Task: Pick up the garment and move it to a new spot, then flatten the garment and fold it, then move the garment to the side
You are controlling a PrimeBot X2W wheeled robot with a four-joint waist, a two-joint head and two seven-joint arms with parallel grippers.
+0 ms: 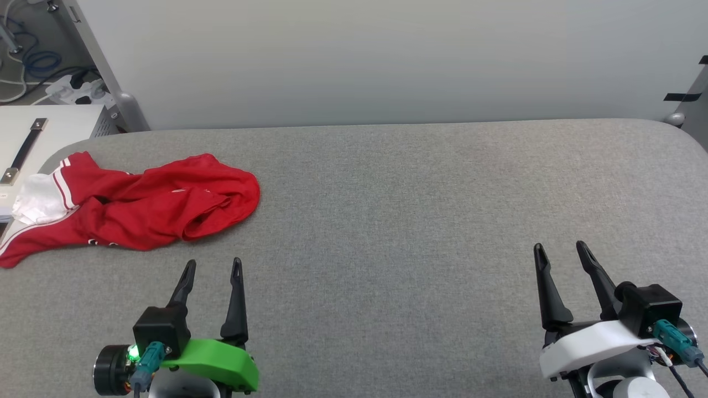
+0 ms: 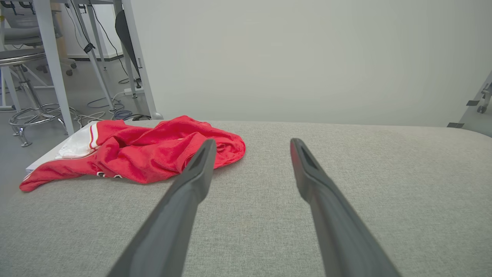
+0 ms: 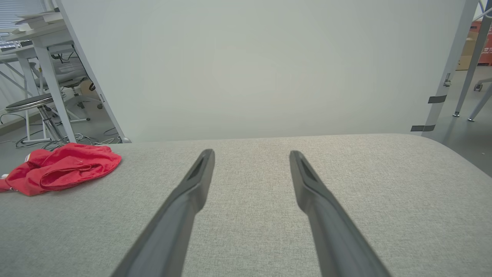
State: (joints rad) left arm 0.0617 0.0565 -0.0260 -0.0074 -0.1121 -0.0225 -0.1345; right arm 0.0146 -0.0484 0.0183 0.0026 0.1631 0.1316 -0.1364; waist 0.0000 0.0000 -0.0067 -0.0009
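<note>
Shirt (image 1: 166, 204) heaped at the far left of the surface (image 1: 415, 221), untouched, left hand (image 1: 213, 261) near it and right hand (image 1: 559, 245) well apart, both wide and empty; pickup, flattening, folding and moving aside all left to do.

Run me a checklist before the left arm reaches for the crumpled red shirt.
1. Left claw open and empty: ok.
2. Right claw open and empty: ok.
3. Way from the left claw to the crumpled red jersey shirt with white sleeve unobstructed: ok; only bare surface of the grey fabric-covered table lies between them.
4. Shirt wholly on the table: cannot tell; its white sleeve sits at the table's left edge.
5. Shirt already flat: not ok; it is bunched in folds.
6. Room for a new spot: ok; bare surface lies to the shirt's right.
</note>
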